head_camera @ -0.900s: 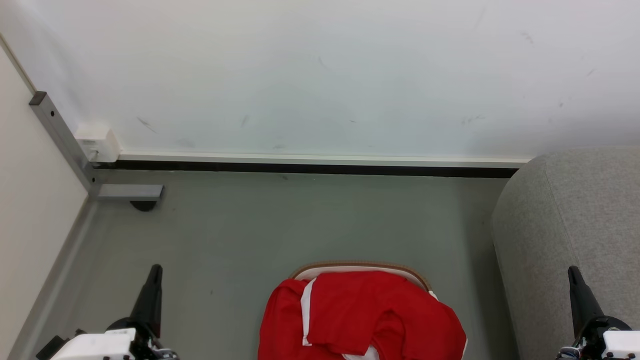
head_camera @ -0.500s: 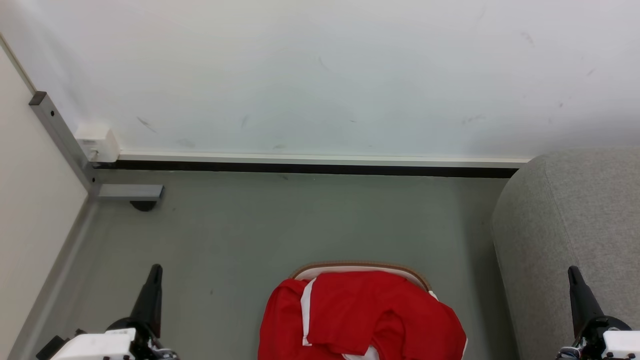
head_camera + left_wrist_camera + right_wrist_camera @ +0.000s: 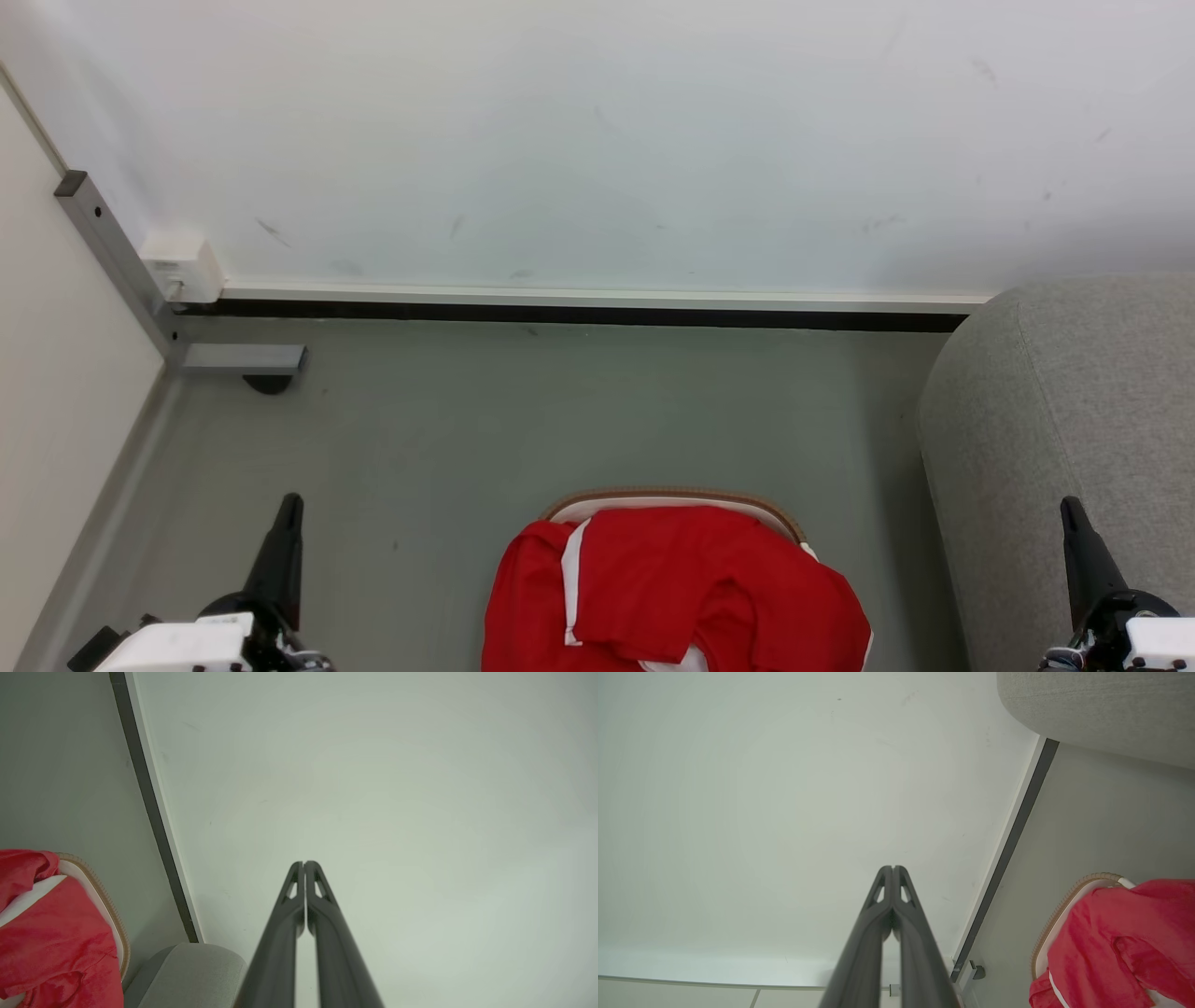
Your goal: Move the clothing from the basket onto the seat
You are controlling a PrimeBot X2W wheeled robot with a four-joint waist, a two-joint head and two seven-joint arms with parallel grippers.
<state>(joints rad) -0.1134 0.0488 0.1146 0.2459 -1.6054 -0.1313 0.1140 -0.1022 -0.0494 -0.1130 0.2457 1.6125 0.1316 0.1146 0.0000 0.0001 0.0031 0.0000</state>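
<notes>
since nothing differs across the last second of head views, there is no change to log: same framing, same positions throughout. wall point(image 3: 597, 140) and floor point(image 3: 560, 411) as they were. seat point(image 3: 1074, 439) at the right edge; none of the red load on the part that shows. basket point(image 3: 674, 494) stands on the floor low centre, near the seat, with a strip of floor between them. clothing point(image 3: 672, 588) is heaped in the basket, red with white trim, draped out over its left rim. left gripper point(image 3: 289, 509) sits low left over the floor, apart from the basket; fingers pressed together with nothing between them, as the left wrist view confirms. right gripper point(image 3: 1070, 511) sits low right in front of the seat, likewise pressed together and empty. both point toward the wall.

judgement: task not begun, arms at rest. next move would need one gripper spread and brought down onto the heap, probably the right, being nearer the seat.
</notes>
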